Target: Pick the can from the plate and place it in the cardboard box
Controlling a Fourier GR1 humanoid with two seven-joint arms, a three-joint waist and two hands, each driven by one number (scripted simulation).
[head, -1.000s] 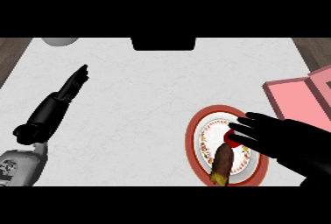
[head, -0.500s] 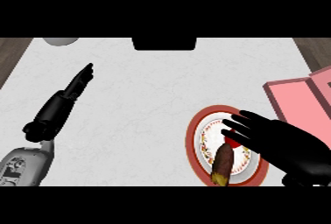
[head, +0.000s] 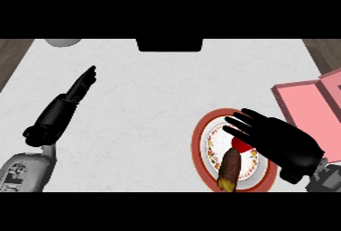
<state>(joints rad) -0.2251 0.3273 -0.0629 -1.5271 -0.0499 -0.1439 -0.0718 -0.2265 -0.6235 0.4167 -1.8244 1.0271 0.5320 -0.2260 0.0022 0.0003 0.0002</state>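
A white plate with a red rim (head: pixel 197 144) lies at the counter's near right. On it lie the red can (head: pixel 230 169) and a separate brown sweet potato with a yellow end pointing towards me. My right hand (head: pixel 283 140) hovers over the plate's right half, fingers spread and fairly straight, open; their tips (head: pixel 234 122) reach the red can and partly hide it. The box (head: pixel 310 101) looks pink and stands open at the right edge, just beyond the right hand. At the left, my left hand (head: pixel 63 106) rests open with straight fingers pointing away.
A grey rounded object (head: pixel 63 42) sits at the counter's far left edge. A black block (head: pixel 169 44) sits at the far middle. Brown floor shows beyond the counter's left and right far corners.
My right hand has slid a little to the left over the plate, its fingers now at the red can. The left hand has barely shifted.
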